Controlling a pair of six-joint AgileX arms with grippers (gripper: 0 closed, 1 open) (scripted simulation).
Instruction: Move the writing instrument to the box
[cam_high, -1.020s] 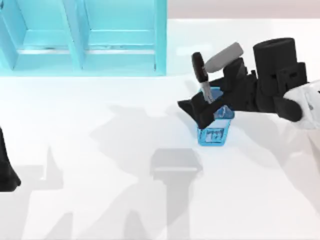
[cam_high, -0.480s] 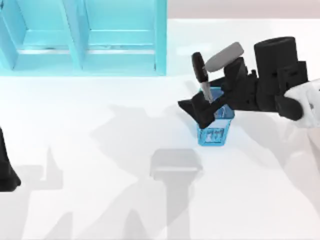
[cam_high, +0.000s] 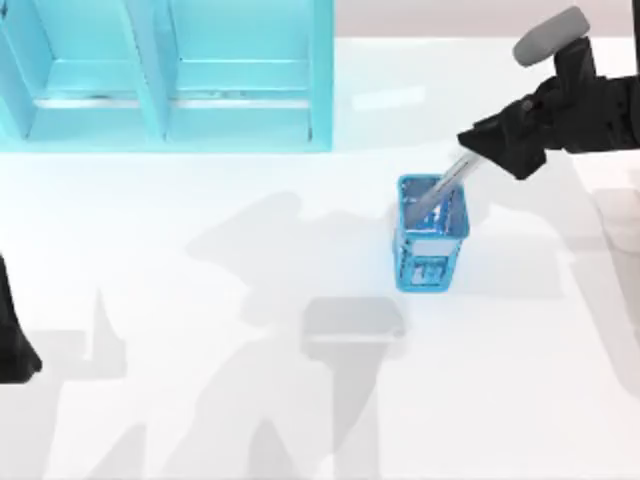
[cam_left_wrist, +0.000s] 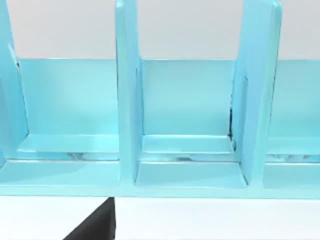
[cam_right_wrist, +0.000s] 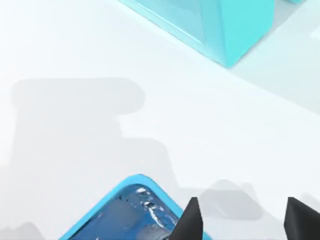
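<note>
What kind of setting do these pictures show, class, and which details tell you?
Probably a simulated tabletop workspace: a plain white table, a light blue compartmented box at its far edge, a small blue cup, and the right gripper above it.

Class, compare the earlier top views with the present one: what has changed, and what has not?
The right gripper pulled away from the blue cup toward the table's far right. The pen, upright before, now slants rightward, tip in the cup. Cup, turquoise box and left arm stayed put.
</note>
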